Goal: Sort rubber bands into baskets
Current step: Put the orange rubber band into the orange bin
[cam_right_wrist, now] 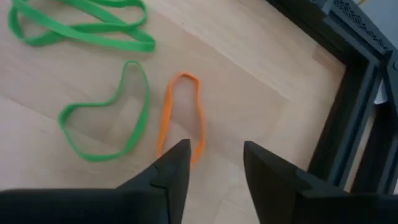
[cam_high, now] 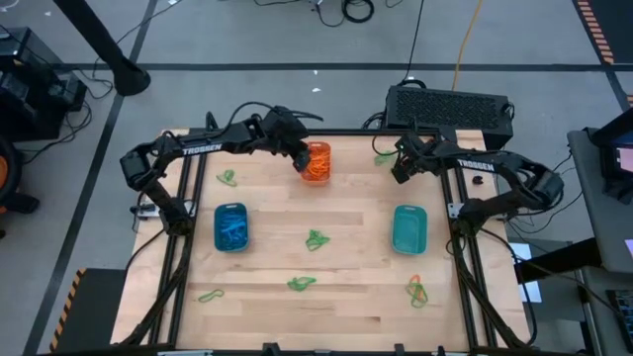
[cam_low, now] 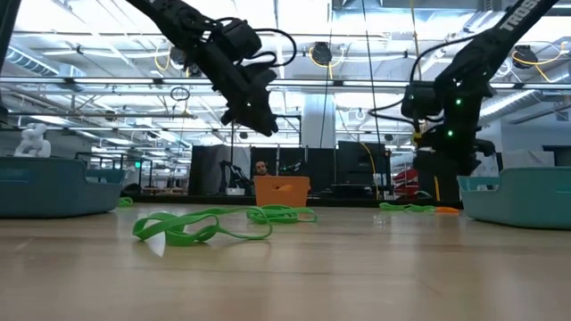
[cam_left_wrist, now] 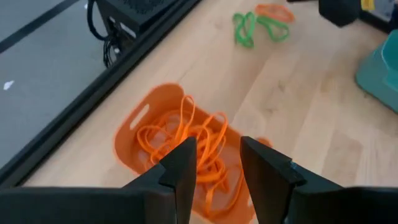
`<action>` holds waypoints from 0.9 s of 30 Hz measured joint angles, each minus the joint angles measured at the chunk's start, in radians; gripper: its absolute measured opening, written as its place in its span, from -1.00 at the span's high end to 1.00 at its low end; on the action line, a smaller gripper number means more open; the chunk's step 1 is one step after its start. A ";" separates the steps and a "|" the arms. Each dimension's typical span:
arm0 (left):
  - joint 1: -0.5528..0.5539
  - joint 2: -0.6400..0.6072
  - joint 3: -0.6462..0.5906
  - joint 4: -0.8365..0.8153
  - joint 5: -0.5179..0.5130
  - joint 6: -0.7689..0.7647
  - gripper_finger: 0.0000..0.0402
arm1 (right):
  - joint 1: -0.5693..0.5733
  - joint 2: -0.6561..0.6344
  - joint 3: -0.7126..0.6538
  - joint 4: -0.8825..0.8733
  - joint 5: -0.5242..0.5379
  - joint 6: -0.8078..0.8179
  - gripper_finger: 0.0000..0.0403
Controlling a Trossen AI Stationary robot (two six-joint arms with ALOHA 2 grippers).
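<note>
Left gripper (cam_left_wrist: 217, 163) jaws parted, empty; over orange basket (cam_left_wrist: 132, 127) of orange bands (cam_left_wrist: 193, 140)

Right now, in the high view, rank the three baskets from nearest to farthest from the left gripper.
1. Orange basket: at the table's far edge, right beside the left gripper.
2. Blue basket: on the left side, mid-table.
3. Teal-green basket: on the right side, mid-table, slightly farther off than the blue one.

my top camera looked straight down on the table (cam_high: 346, 287); the low one faced level across it. both wrist cameras sat close above. top and left wrist shared the orange basket (cam_high: 316, 163).
</note>
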State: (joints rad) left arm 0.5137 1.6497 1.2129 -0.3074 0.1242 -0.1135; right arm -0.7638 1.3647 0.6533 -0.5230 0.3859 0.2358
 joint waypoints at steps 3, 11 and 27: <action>-0.003 0.001 -0.001 -0.034 0.000 0.017 0.35 | -0.032 0.045 0.000 0.016 -0.035 -0.028 0.23; -0.012 0.000 -0.001 -0.043 0.000 0.045 0.35 | -0.051 0.139 0.005 0.071 -0.060 -0.050 0.24; -0.012 -0.001 -0.001 -0.043 -0.002 0.069 0.35 | -0.055 0.111 0.002 0.043 -0.095 -0.076 0.99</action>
State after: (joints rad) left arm 0.5014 1.6489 1.2121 -0.3508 0.1223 -0.0444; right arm -0.8188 1.4755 0.6548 -0.4800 0.2905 0.1596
